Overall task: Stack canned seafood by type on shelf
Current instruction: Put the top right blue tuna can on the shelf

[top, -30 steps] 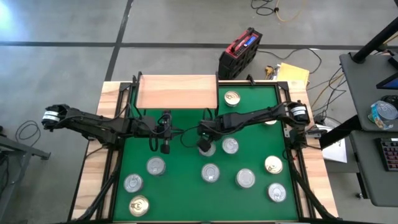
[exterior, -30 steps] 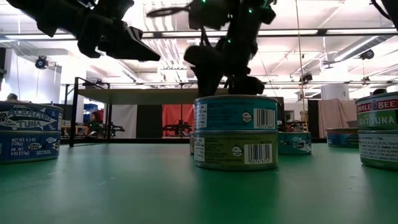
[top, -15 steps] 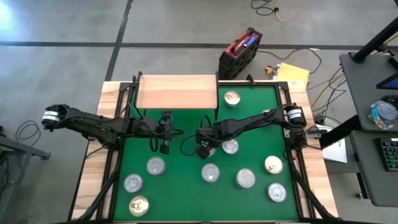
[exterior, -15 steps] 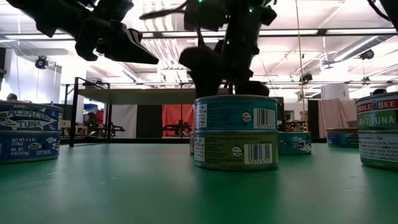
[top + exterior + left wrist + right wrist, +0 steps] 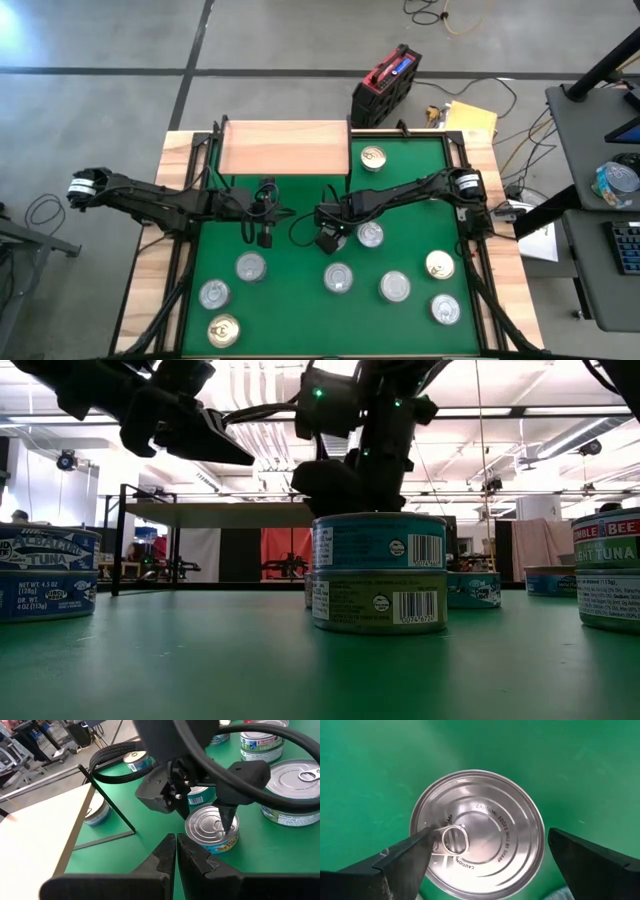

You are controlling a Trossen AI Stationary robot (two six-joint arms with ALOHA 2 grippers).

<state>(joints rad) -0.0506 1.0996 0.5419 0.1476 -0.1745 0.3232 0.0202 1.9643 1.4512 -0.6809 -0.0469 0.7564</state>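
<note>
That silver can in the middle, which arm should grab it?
The right arm, probably. Its gripper hangs straight over the silver can with fingers open on both sides. The left gripper is shut and off to the side.

Showing solid green across the mat (image 5: 300, 290), framed by the pale wood bench (image 5: 150, 300). Showing light, warm wood grain on the shelf (image 5: 284, 147), standing on thin black legs. Gleaming silver with ringed ridges on the lid of the tin (image 5: 477, 834) under the right end effector (image 5: 485, 865), itself matte black. Wearing teal over olive-green labels, each with a white barcode patch, on the two stacked tins (image 5: 379, 572). Glinting gold on the tin (image 5: 224, 329) at the mat's near left corner and on another (image 5: 373, 157) beside the shelf. Displaying dark blue with white lettering on the left-hand stack (image 5: 48, 573). Staying black on the left end effector (image 5: 175, 857).
</note>
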